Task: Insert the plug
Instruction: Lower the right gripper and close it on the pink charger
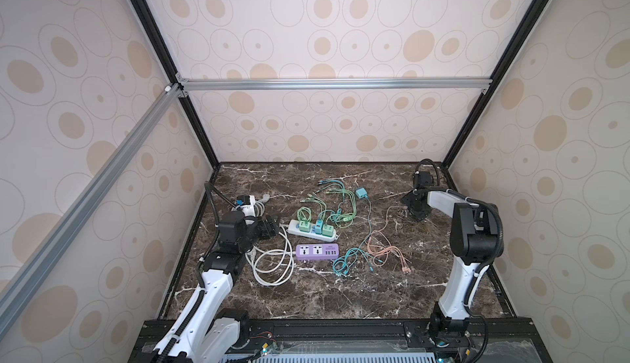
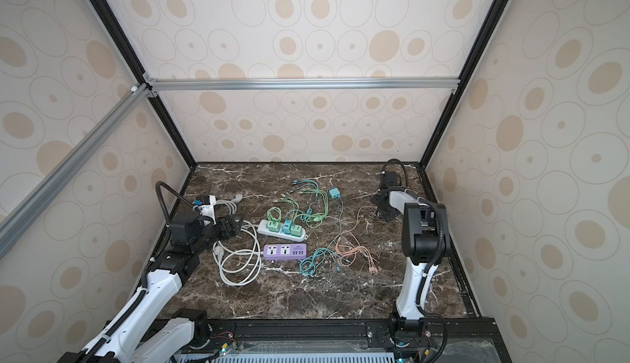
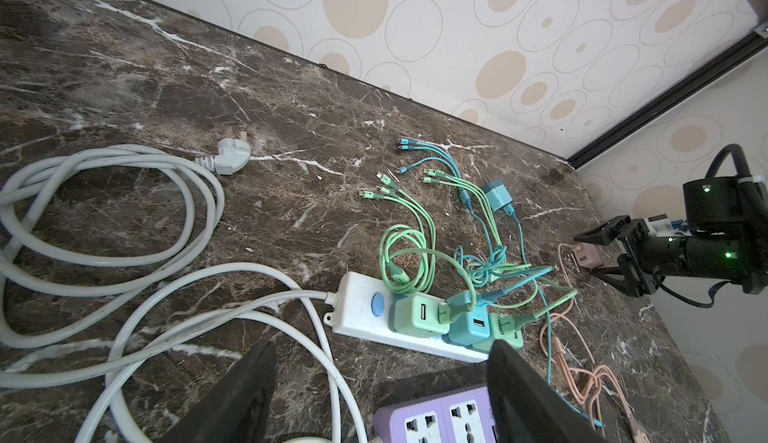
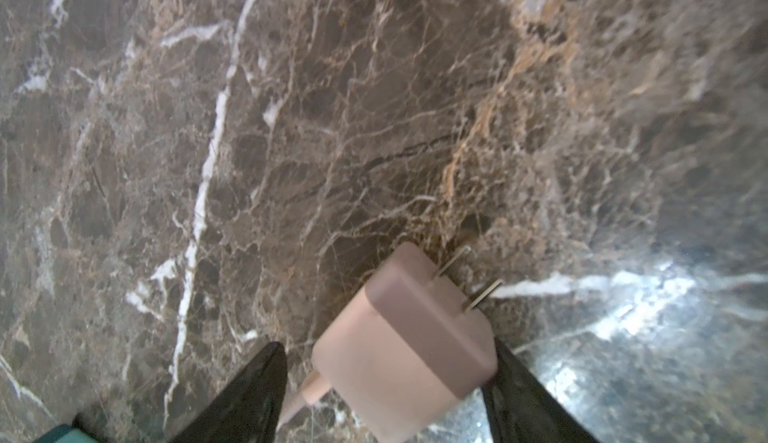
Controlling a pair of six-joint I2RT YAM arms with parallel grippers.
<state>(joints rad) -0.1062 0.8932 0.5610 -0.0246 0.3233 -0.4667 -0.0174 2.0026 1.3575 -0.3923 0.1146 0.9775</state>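
Marble tabletop bears the pink plug between the wide-parted jaws of the right gripper, seemingly ungripped; grasp, carry and insertion all remain, while the left gripper hangs wide, empty.

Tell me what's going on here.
The right claw is down at the far right of the table, jaws open on either side of a pink charger lying there. A gap on one side shows it is not yet gripped. The left claw hovers open beside the white power strip, which holds three chargers. The purple strip has both sockets free.
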